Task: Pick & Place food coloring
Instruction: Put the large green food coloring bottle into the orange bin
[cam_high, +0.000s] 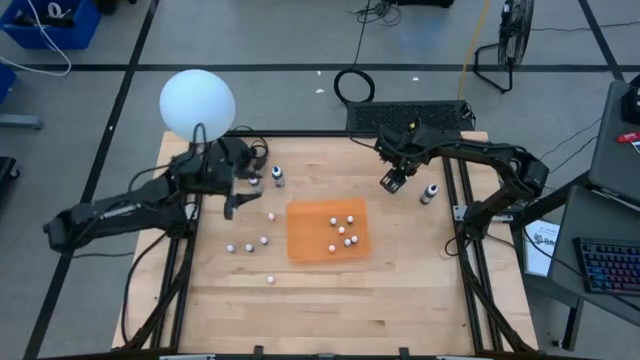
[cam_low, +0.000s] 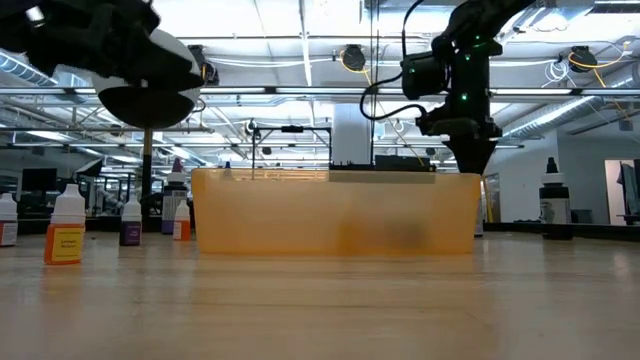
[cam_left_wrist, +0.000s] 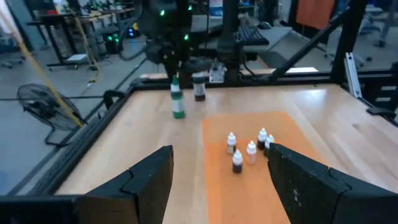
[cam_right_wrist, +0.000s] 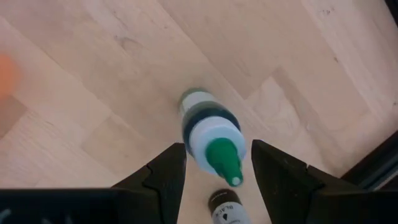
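Note:
The food coloring is a scatter of tiny bottles. Several small white-topped ones stand on the orange mat (cam_high: 310, 245), and several more (cam_high: 250, 246) stand on the wood to its left. Two taller bottles (cam_high: 277, 177) stand by my left gripper (cam_high: 232, 205). That gripper hovers open left of the mat, its fingers (cam_left_wrist: 155, 180) wide apart around nothing. My right gripper (cam_high: 392, 182) is open and points down beyond the mat's far right corner. Its fingers stand on either side of a green-capped bottle (cam_right_wrist: 211, 134), which stands on the table (cam_left_wrist: 178, 102). A dark bottle (cam_high: 428, 193) stands to its right.
A big white globe (cam_high: 197, 103) sits at the far left corner of the table, behind my left arm. Black frame rails (cam_high: 462, 215) run along both sides. Bare wood fills the near half of the table (cam_high: 330, 310). A fan and cables lie on the floor beyond.

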